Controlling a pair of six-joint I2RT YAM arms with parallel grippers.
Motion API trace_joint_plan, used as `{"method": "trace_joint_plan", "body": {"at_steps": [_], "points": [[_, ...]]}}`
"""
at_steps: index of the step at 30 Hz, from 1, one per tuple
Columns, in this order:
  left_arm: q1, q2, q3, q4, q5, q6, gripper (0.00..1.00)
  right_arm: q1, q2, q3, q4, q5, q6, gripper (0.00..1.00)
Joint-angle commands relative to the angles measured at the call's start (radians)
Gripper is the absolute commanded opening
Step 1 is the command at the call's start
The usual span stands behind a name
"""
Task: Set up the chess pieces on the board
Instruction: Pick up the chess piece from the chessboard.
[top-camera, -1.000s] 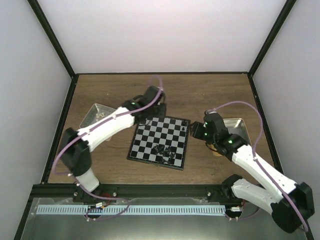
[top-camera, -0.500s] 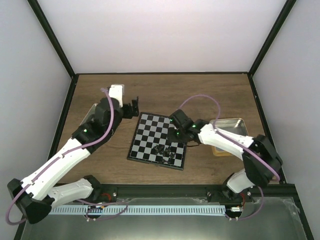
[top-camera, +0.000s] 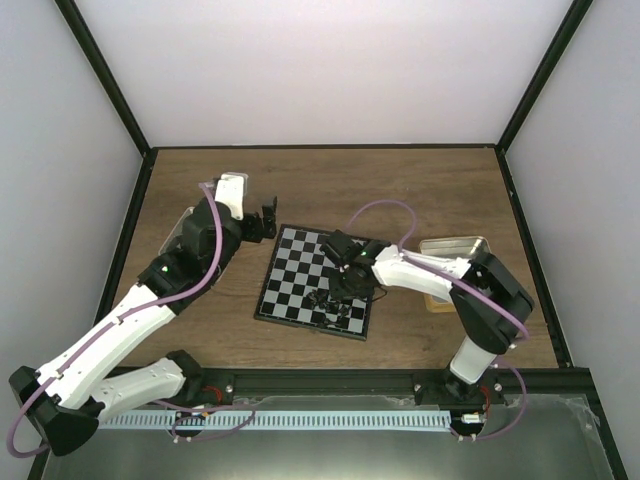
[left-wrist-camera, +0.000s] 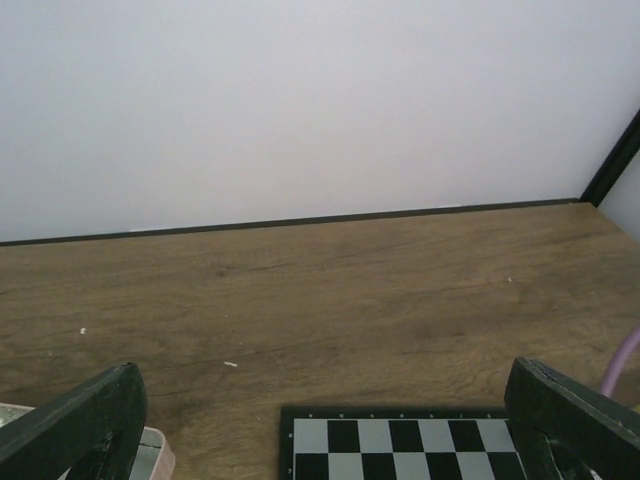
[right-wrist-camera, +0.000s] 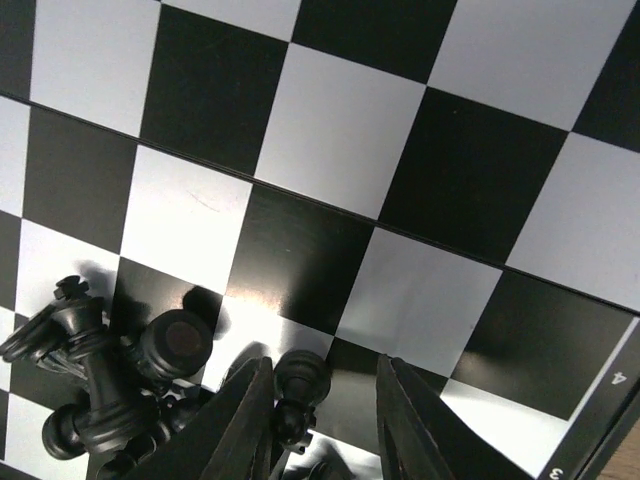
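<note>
Where the wooden worktop (top-camera: 420, 190) carried it, the board (top-camera: 300, 275) lay nearer the front edge than the back. Off the board's far left corner hung the left gripper (top-camera: 268, 220), jaws spread wide and empty. The right gripper (right-wrist-camera: 326, 368) reached over the board's near right part, jaws half-closed astride one pawn (right-wrist-camera: 300, 380) of the heaped chess pieces (right-wrist-camera: 110, 400), not yet pinching it.
</note>
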Motion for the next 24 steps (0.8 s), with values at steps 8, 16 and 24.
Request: {"method": "trace_joint_plan", "body": {"at_steps": [8,16,24], "points": [[0.011,-0.008,0.002,0.01,0.072,-0.028,1.0,0.009,0.041,0.085,-0.034,0.015,0.021,0.11],[0.019,-0.007,0.003,0.01,0.069,-0.038,1.0,0.001,0.049,0.174,-0.061,0.194,0.033,0.06],[0.023,-0.002,0.004,0.007,0.054,-0.042,1.0,-0.082,0.126,0.236,-0.057,0.242,-0.006,0.06]]}}
